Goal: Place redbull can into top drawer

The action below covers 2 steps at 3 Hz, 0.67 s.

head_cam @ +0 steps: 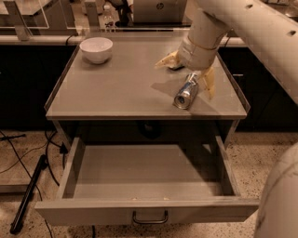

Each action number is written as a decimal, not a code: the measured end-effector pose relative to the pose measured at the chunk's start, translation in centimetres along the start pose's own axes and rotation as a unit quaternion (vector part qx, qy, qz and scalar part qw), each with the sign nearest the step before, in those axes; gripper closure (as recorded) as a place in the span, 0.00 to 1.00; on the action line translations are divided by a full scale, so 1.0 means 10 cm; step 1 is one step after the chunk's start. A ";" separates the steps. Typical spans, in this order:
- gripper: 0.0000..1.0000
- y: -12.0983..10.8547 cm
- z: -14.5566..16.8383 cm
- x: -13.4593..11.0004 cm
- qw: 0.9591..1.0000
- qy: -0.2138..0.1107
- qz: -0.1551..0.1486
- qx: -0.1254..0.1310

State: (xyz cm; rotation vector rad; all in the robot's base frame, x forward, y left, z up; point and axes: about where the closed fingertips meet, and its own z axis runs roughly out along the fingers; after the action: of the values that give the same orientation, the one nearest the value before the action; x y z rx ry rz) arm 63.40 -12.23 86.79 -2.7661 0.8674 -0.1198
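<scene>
One redbull can (186, 91), one bowl (96, 49), one table (116, 93), one top drawer (149, 211), one gripper (198, 82) at table's 2 o'clock.

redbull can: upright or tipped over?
Tipped. The redbull can lies on its side on the cabinet top, silver end toward the camera. The pincer sits just above its far end.

The arm (253, 23) is a thick, smooth, cream-white tube with two small dark round holes (247, 7) along its upper side. The wrist (198, 44) is a rounded cream segment ringed by a thin seam. The gripper (200, 80), pale yellow below the wrist, is over the bench (116, 88) near its right edge. A large rounded off-white shell (279, 200) fills the lower right.
</scene>
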 end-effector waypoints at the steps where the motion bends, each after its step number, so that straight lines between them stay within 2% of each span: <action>1: 0.00 -0.13 0.07 0.03 1.000 0.015 -0.005 0.009; 2: 0.00 -0.26 0.13 0.10 0.999 0.034 -0.003 0.014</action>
State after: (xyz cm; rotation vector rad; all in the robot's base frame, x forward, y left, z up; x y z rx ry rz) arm 65.85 -10.52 86.14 -2.7529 0.8673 -0.2276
